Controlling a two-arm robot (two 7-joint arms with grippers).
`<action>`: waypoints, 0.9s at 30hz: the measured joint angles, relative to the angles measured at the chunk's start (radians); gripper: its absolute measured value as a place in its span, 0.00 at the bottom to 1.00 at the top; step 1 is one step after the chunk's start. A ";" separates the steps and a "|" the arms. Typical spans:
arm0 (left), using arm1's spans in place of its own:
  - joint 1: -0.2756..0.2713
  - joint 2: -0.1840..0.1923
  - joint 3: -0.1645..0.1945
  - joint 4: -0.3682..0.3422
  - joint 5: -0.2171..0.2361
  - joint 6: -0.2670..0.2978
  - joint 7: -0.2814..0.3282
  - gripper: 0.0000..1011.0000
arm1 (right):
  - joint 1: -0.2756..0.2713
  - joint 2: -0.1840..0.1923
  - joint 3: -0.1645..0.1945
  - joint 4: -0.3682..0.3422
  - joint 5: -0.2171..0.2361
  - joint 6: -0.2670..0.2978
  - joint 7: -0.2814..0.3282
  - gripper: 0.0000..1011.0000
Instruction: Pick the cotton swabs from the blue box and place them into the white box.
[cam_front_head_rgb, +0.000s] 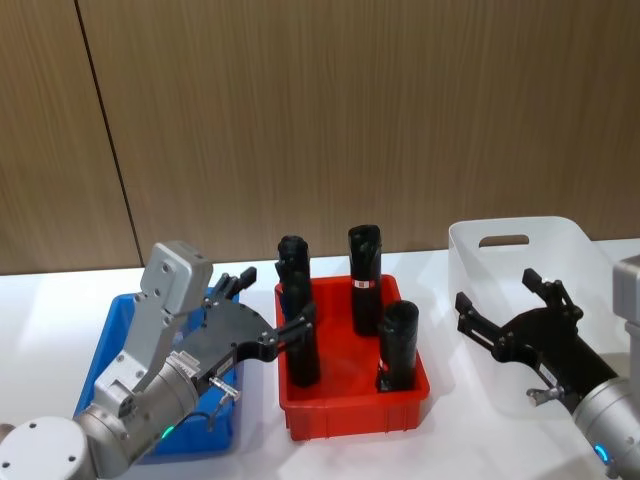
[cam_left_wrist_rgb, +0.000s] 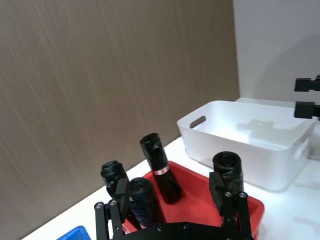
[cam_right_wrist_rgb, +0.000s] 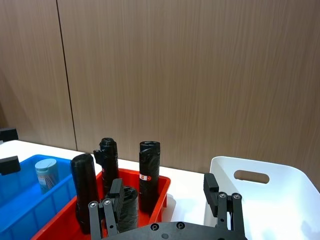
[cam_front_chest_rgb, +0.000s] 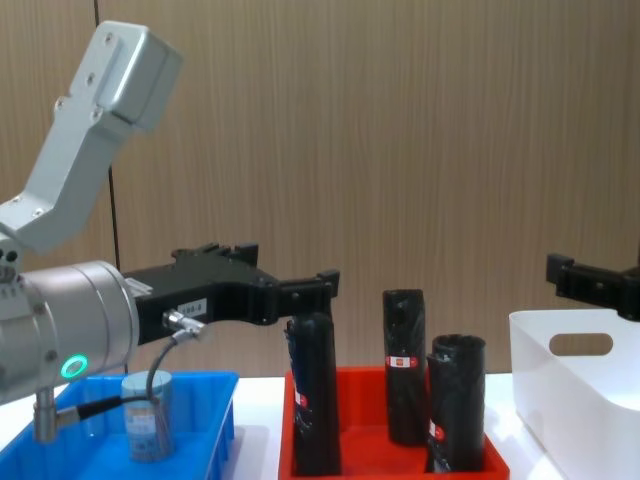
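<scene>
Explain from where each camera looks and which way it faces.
Head: high, looking down on blue box, red bin, white box; left tool, right tool show.
Chest: low, looking across; left arm large.
Left wrist: behind left tool, facing red bin, white box.
Right wrist: behind right tool, facing red bin, blue box.
Chest and right wrist share the cotton swabs.

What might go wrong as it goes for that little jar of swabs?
The left end effector, open, hangs beside the black rolls in the red bin; turning down toward the cotton swabs in the blue box, it may topple one. The jar is small and round, so it might slip before reaching the white box, where the right end effector hovers.
</scene>
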 joint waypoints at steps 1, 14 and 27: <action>0.002 -0.001 0.002 -0.003 0.005 -0.001 0.010 0.99 | 0.000 0.000 0.000 0.000 0.000 0.000 0.000 0.99; 0.027 -0.020 0.029 -0.049 0.087 -0.024 0.177 0.99 | -0.001 0.000 0.001 -0.002 0.000 -0.001 0.000 0.99; 0.041 -0.029 0.042 -0.073 0.128 -0.036 0.261 0.99 | -0.001 0.000 0.001 -0.002 0.000 -0.001 0.000 0.99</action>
